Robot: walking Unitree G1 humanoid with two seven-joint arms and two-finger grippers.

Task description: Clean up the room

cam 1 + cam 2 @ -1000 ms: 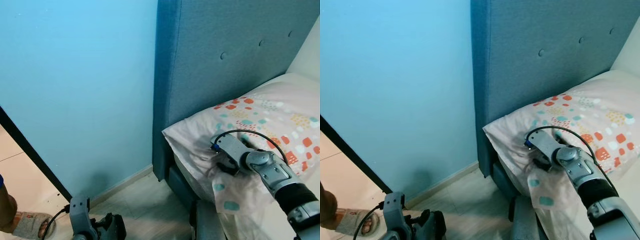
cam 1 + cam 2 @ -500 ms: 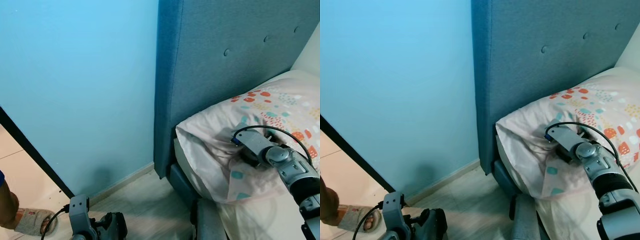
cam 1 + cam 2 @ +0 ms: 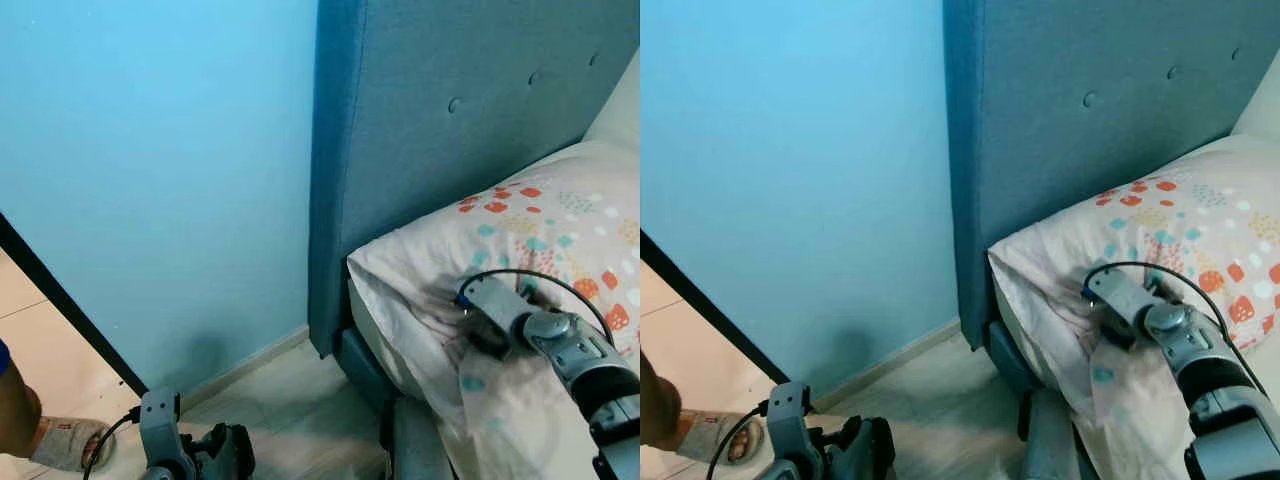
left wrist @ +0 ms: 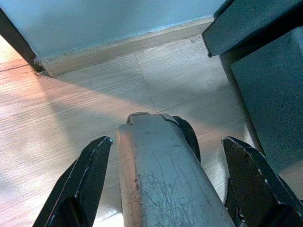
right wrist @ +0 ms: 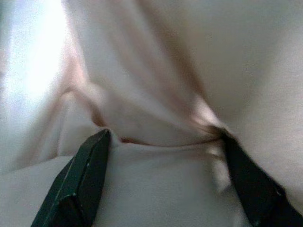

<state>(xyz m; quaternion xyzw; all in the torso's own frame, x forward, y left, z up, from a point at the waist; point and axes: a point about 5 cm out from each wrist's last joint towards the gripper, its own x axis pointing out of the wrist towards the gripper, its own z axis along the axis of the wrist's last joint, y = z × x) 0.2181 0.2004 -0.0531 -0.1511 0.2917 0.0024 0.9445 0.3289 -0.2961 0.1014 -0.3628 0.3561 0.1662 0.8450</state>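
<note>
Wall (image 3: 150, 150): plain light blue, upright, meeting the floor at a pale skirting board (image 4: 123, 45). Black strip (image 3: 60, 310): slanting across the wall's lower left part down to the floor. Floor (image 4: 94, 90): light wood-look boards. Person's foot in a sandal (image 3: 60, 445): on the floor at the left edge, near the strip's foot.

Left claw (image 4: 163, 156) (fingers spread) hangs over wooden floor (image 4: 85, 99) by baseboard (image 4: 123, 45).
</note>
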